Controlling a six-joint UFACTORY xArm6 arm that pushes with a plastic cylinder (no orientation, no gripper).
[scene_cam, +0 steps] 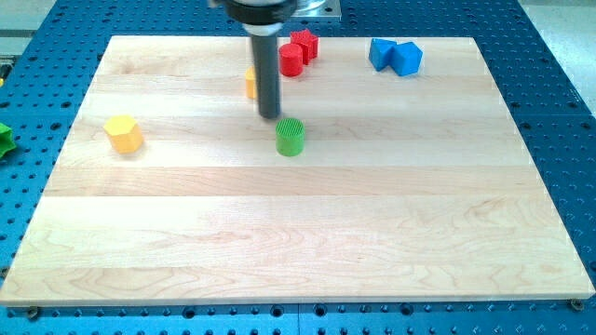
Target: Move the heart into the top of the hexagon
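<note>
**With the heart half hidden, the push starts from the far side**

Since the near half of the bench (298, 242) carries no blocks, the first thing met going away from the view's bottom is the green cylinder (291, 137), just right of centre. Level with it, well off toward the view's left, sits the yellow hexagon (123, 133), the goal. My tip (270, 116) is moving just above and left of the green cylinder, near it but apart.

Behind the rod, on its left side, a yellow block (250, 82) peeks out. It is probably the heart, though too little shows to be sure of the shape. Farther back are a red cylinder (291, 60) touching a red star (304, 44), and to the view's right two blue blocks (395, 56) side by side.

My tool (269, 65) is a bare rod with nothing to open or shut, and it holds nothing.

I judge the heart light, rigid and quick to slide or spin on smooth wood. There is no taking hold, only a push. I would set my tip against its right flank, in line with its middle, and steer it left to above the hexagon.
</note>
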